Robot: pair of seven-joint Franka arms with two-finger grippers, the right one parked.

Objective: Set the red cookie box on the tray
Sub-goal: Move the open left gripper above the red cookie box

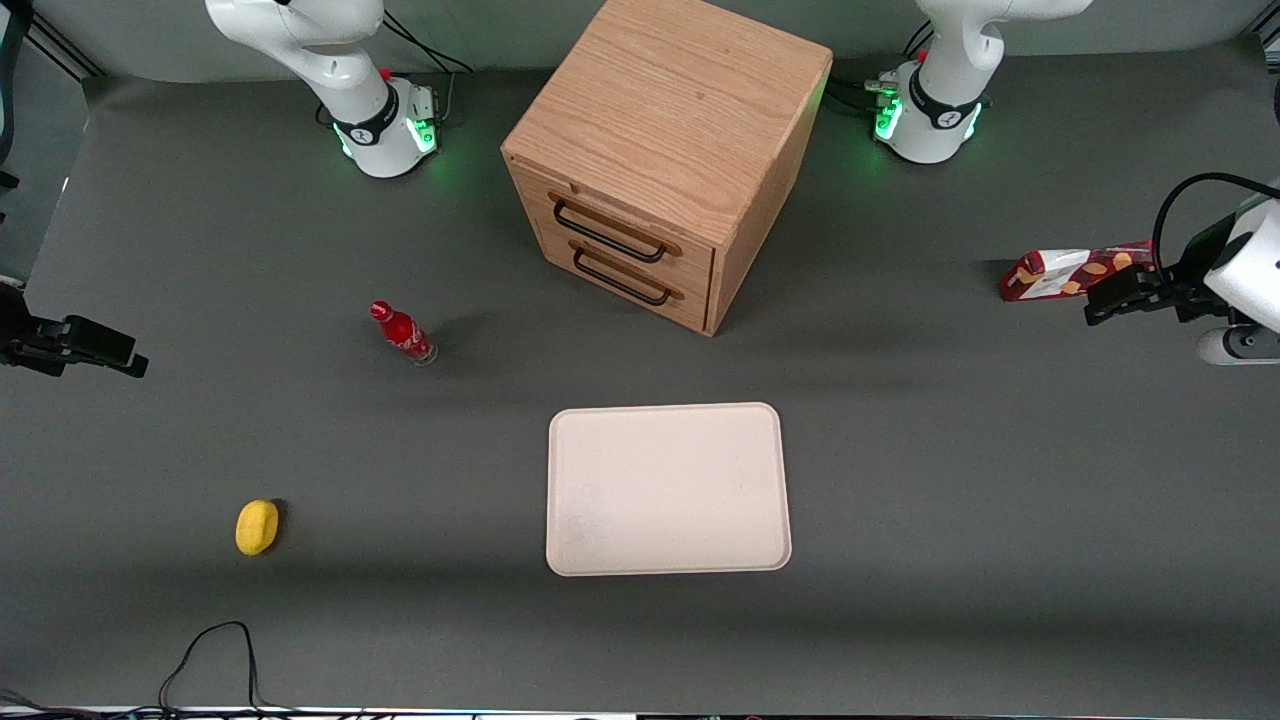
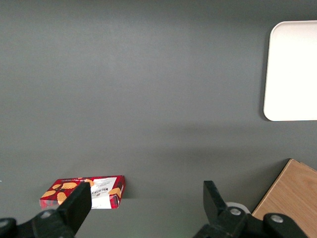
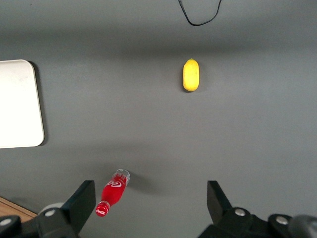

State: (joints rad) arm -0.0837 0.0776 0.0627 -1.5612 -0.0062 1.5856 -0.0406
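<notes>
We have the red cookie box (image 1: 1075, 272) lying flat on the grey table (image 1: 950, 480) toward the working arm's end, well apart from the tray (image 1: 668, 489). Taking the tray as the centre of a clock seen from the front camera, the box sits at about two o'clock, the wooden drawer cabinet (image 1: 660, 160) near twelve, the small red soda bottle (image 1: 402, 333) at about ten and the yellow lemon-like object (image 1: 257, 526) near nine. The tray holds nothing.

Our gripper (image 2: 144, 208) hangs above the table just beside the box, fingers spread wide with nothing between them. In the wrist view one finger (image 2: 77, 206) overlaps the carton's white-panel end while the other finger (image 2: 214, 201) stands over bare table, so we judge the gripper is off-centre from the box.

The step in hand looks like the approach for the grasp. To do it well we should shift until the box's middle lies midway between the fingers, turn the wrist so they close across the slim width and not along the length, then descend straight until the tips bracket both long edges. A grip near the middle should keep the long carton from tipping as we carry it toward eight o'clock, to the tray
</notes>
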